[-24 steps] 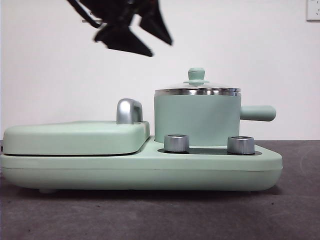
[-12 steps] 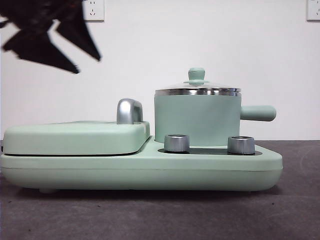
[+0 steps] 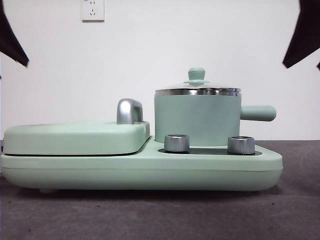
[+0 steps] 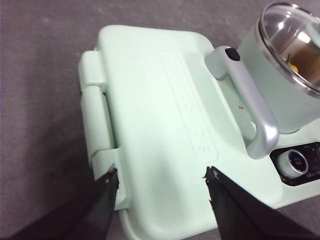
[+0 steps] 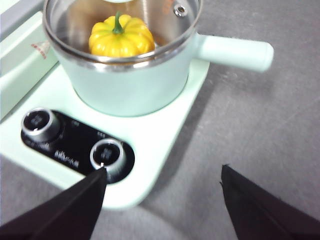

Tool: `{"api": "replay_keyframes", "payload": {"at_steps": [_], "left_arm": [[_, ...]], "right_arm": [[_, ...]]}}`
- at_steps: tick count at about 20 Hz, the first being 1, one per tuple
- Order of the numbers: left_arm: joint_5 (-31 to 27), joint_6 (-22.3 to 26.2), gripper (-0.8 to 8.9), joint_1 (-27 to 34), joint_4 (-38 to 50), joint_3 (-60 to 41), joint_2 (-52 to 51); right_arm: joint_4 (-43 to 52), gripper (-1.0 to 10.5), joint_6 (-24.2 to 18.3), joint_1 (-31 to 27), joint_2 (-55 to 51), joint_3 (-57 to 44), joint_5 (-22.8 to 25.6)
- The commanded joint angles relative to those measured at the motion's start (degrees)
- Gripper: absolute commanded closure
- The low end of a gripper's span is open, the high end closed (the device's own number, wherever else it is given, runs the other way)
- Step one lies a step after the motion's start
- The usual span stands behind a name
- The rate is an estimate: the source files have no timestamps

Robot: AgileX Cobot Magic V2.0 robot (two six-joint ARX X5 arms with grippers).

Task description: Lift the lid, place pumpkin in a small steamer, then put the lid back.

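Nearest the front camera, two steel dials (image 3: 176, 143) stand on the black control strip of the mint-green cooker base (image 3: 140, 170), which rests on the dark grey worktop (image 3: 150, 215). Behind the dials stands the small steamer (image 3: 197, 120), its straight handle (image 3: 257, 113) pointing away from the flat griddle cover (image 3: 75, 137) beside it. The lid (image 3: 197, 87) sits closed on the steamer's rim, knob up. Through the glass, the right wrist view shows the pumpkin (image 5: 121, 36) inside the steamer, stem up. A curved steel handle (image 3: 129, 111) rises from the griddle cover next to the pot. The left gripper (image 4: 161, 181) hangs above the griddle cover, jaws wide and holding nothing. The right gripper (image 5: 162, 179) hangs above the cooker's dial corner and the worktop, jaws wide and holding nothing. On the far wall is a white socket (image 3: 93, 10).
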Motion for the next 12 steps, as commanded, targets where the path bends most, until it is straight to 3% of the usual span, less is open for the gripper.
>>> {"api": "replay_keyframes", "payload": {"at_steps": [1, 5, 6, 7, 12], "left_arm": [[-1.2, 0.0, 5.34, 0.0, -1.3, 0.2, -2.3], [-1.0, 1.9, 5.33, 0.0, -4.2, 0.2, -4.1], [-1.0, 1.9, 5.56, 0.0, -4.5, 0.2, -4.1], [-0.7, 1.7, 8.16, 0.0, -4.5, 0.3, -4.1], [-0.7, 1.6, 8.07, 0.0, -5.8, 0.3, -4.8]], "right_arm": [[2.4, 5.9, -0.5, 0.3, 2.1, 0.2, -0.2], [2.3, 5.9, -0.4, 0.3, 2.7, 0.2, -0.4], [1.9, 6.4, -0.4, 0.3, 2.3, 0.2, -0.5], [2.0, 8.9, -0.4, 0.3, 2.2, 0.2, -0.5], [3.1, 9.3, -0.8, 0.3, 1.9, 0.2, -1.0]]}}
